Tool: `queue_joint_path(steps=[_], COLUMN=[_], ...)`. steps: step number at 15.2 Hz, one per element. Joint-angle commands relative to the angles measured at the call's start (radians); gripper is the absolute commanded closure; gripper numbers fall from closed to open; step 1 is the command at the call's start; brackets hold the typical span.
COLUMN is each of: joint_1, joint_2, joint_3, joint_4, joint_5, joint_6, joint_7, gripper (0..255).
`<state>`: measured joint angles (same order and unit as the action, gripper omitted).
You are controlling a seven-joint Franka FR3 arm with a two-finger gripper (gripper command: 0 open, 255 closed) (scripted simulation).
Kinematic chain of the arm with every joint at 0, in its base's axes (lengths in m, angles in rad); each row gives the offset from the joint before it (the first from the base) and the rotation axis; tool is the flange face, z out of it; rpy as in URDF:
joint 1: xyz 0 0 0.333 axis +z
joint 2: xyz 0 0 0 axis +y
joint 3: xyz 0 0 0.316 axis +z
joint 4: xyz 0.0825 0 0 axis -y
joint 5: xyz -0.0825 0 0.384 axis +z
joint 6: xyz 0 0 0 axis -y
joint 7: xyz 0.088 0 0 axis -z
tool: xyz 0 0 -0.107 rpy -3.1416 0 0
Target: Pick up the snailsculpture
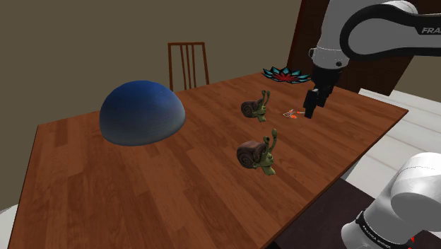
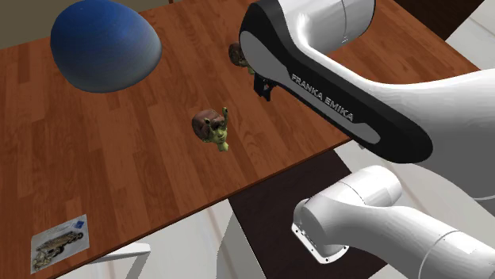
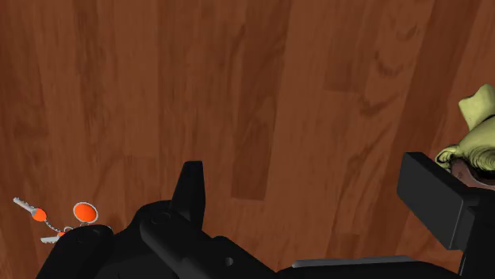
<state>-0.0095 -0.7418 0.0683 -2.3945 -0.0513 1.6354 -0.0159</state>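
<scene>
— Where is the snail?
— I count two, alike: brown shell, green body, both upright on the wooden table (image 1: 106,198). The nearer snail sculpture (image 1: 256,154) sits toward the stand-side edge. The farther snail sculpture (image 1: 256,107) is past it, toward the chair (image 1: 188,65).
— Gripper?
— The gripper (image 1: 312,106) hangs over the table, to the shoulder view's right of the farther snail sculpture. Its fingers (image 3: 190,189) stand wide apart and grip nothing, with bare planks between them. In my wrist view a green snail head (image 3: 476,131) shows just outside one finger, not touching it. I cannot tell which snail it belongs to.
— Surroundings?
— Small keys (image 1: 291,113) with an orange tag lie between the gripper and the farther snail sculpture. A blue dome (image 1: 141,112) sits well apart at the shoulder view's left. A lotus ornament (image 1: 285,74), red and teal, is at the far edge. A printed card (image 2: 59,242) lies on the table.
</scene>
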Motion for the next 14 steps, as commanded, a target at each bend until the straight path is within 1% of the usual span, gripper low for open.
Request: queue_joint_path(steps=[1, 7, 13, 14], joint_1=[0.000, 0.048, 0.100, 0.103], joint_2=[0.000, 0.039, 0.103, 0.109], joint_3=[0.000, 0.037, 0.077, 0.080], joint_4=[0.000, -0.029, -0.030, -0.029], joint_5=[0.000, 0.190, 0.372, 0.385], joint_6=[0.000, 0.113, 0.254, 0.265], joint_7=[0.000, 0.128, 0.233, 0.239], gripper=[0, 0, 0, 0])
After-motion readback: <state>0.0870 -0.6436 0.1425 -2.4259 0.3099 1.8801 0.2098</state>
